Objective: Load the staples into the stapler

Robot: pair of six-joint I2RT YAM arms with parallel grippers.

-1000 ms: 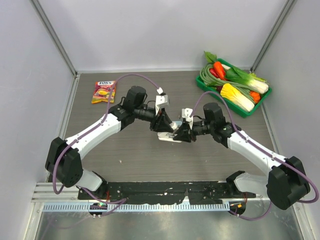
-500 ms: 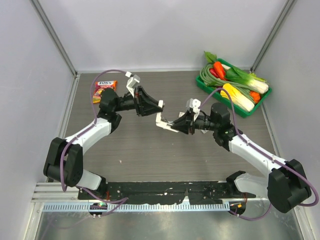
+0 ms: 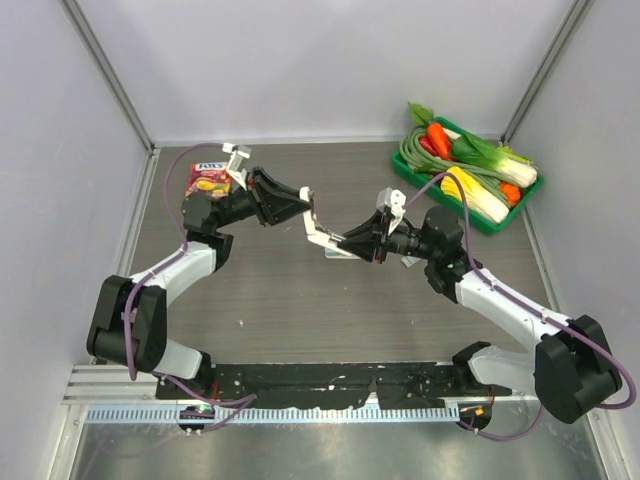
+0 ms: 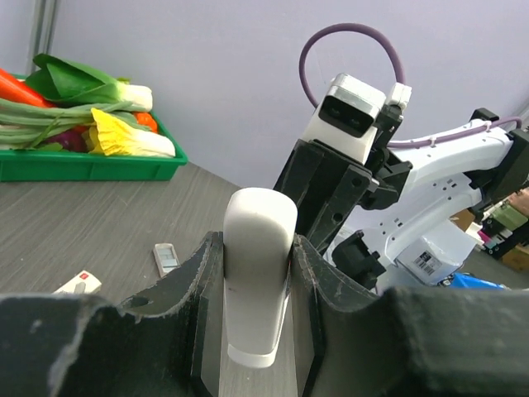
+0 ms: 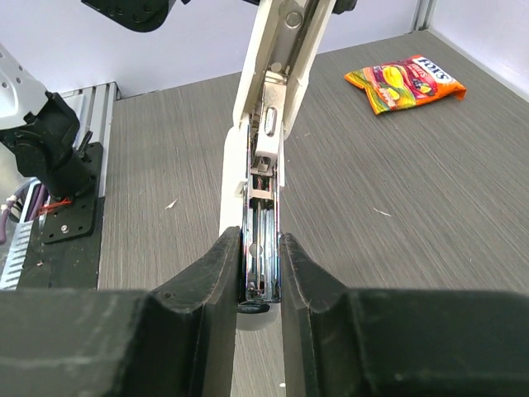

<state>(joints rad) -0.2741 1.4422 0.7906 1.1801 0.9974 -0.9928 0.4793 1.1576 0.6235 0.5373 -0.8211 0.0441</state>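
Note:
A white stapler (image 3: 318,232) hangs open in the air between my two grippers. My left gripper (image 3: 300,203) is shut on its white top cover (image 4: 258,281), which stands between the fingers in the left wrist view. My right gripper (image 3: 347,243) is shut on the stapler's base, with the open metal magazine channel (image 5: 263,240) between its fingers and the cover (image 5: 281,50) swung up beyond. The staples (image 4: 78,284), a tiny whitish box with a red mark, lie on the table at the left of the left wrist view.
A green tray (image 3: 515,205) of toy vegetables stands at the back right. A candy packet (image 3: 208,180) lies at the back left, behind the left arm. A small grey-white rectangular piece (image 4: 166,258) lies on the table near the staples.
Both grippers have lifted the stapler from the table. My left gripper has moved back and left with the cover, swinging the stapler open, while my right gripper has drawn the base back.

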